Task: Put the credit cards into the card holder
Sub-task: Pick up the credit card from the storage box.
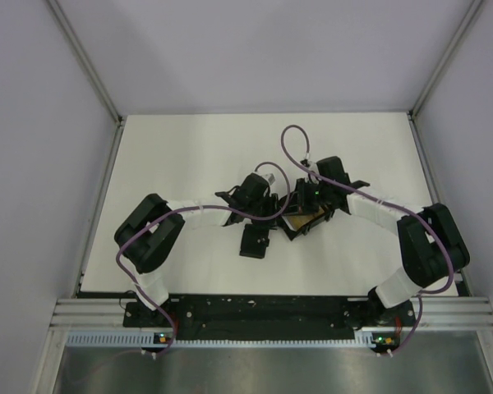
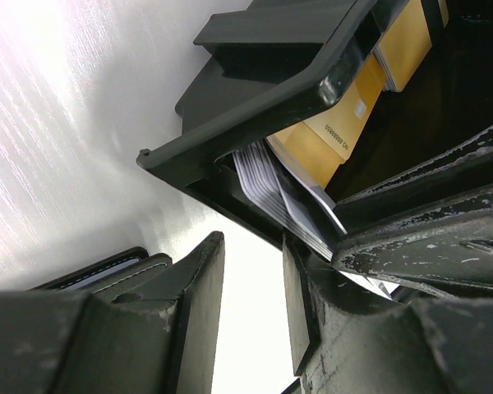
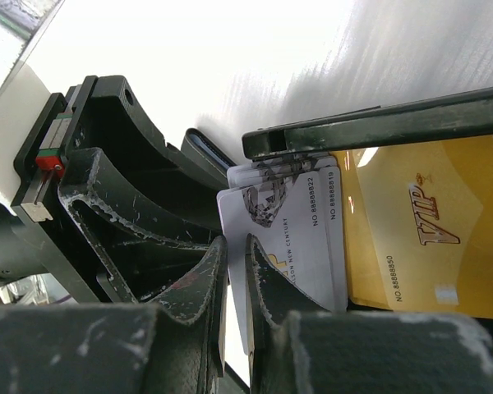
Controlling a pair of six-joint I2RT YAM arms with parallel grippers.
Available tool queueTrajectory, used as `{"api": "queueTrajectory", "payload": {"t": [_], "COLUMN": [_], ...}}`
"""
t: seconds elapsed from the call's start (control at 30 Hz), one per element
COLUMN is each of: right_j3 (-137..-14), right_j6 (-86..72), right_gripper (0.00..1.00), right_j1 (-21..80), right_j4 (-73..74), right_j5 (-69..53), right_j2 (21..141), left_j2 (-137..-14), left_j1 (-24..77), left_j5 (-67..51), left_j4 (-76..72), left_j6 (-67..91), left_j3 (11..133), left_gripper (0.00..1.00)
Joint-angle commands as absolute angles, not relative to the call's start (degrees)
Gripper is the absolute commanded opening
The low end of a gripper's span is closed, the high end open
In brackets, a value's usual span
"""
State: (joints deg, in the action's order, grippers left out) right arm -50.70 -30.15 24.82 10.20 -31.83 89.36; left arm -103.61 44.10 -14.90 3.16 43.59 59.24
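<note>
An open black box [image 1: 306, 223] holds gold cards [image 3: 427, 222] and a stack of white credit cards [image 3: 308, 234]. My right gripper [image 3: 234, 242] is shut on the edge of one white card at the box's rim [image 3: 378, 123]; in the top view it [image 1: 311, 205] sits over the box. My left gripper [image 2: 251, 287] is open and empty just beside the box [image 2: 255, 115], with the white cards [image 2: 267, 185] and gold cards [image 2: 337, 135] ahead of it. The flat black card holder [image 1: 255, 240] lies on the table near the left gripper [image 1: 273, 212] and shows at the lower left of the left wrist view [image 2: 107, 271].
The white table [image 1: 189, 156] stretches behind and to both sides, bounded by metal rails and grey walls. Purple cables [image 1: 292, 144] loop over both wrists. The left gripper's frame [image 3: 107, 172] stands close to the right gripper's left side.
</note>
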Motion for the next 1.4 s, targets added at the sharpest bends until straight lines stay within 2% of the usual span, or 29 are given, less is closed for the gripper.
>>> {"api": "queueTrajectory", "payload": {"t": [0.0, 0.2, 1.07, 1.37], "right_j3": [-51.59, -51.68, -51.86, -52.12], "right_j6": [-32.26, -31.29, -33.31, -31.47], "right_gripper": [0.00, 0.00, 0.00, 0.00], "right_j1": [24.96, 24.96, 24.08, 24.08], "right_j4": [10.81, 12.13, 11.16, 13.09], "right_j5": [-34.20, -29.80, -33.40, -24.09], "right_j2": [88.86, 87.63, 84.38, 84.55], "left_j2": [-101.51, -101.34, -101.07, -100.99], "left_j1": [43.77, 43.77, 43.68, 43.59], "left_j5": [-12.74, -12.83, -13.01, -13.01], "left_j4": [-1.76, -1.85, -1.93, -2.02], "left_j6": [44.03, 44.03, 44.03, 44.03], "left_j3": [59.85, 59.85, 59.59, 59.41], "left_gripper": [0.39, 0.39, 0.39, 0.39]}}
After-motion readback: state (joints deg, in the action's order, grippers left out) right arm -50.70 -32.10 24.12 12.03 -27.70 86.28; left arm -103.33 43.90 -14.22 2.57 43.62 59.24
